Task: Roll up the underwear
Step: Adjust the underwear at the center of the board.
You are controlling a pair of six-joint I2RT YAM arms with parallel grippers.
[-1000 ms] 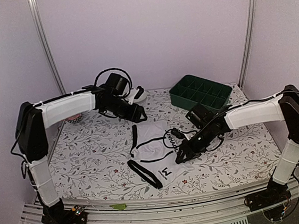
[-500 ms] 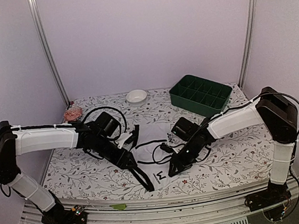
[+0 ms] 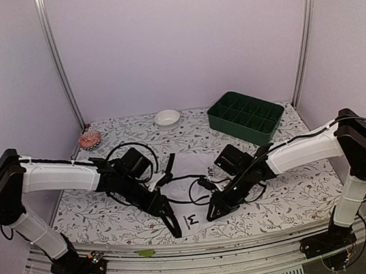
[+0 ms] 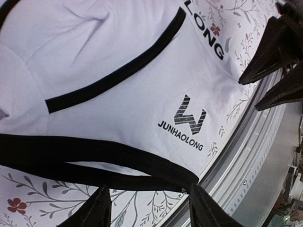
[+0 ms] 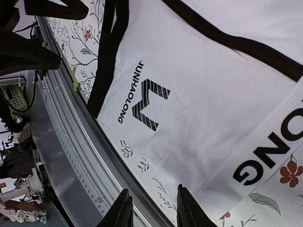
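The underwear lies flat near the table's front edge, white with black bands and a JUNHAOLONG logo. My left gripper hovers low at its near left corner. In the left wrist view this gripper is open, and the black band lies just ahead of its fingertips, with nothing between them. My right gripper is low at the near right corner. In its own view it is open over the patterned cloth beside the white fabric, holding nothing.
A green compartment tray stands at the back right, a small white bowl at the back centre, and a pink object at the back left. The metal front rail runs just below both grippers.
The left arm has swung from the back by the bowl down to the underwear's near left corner. The right gripper has dropped toward the front edge and opened a little.
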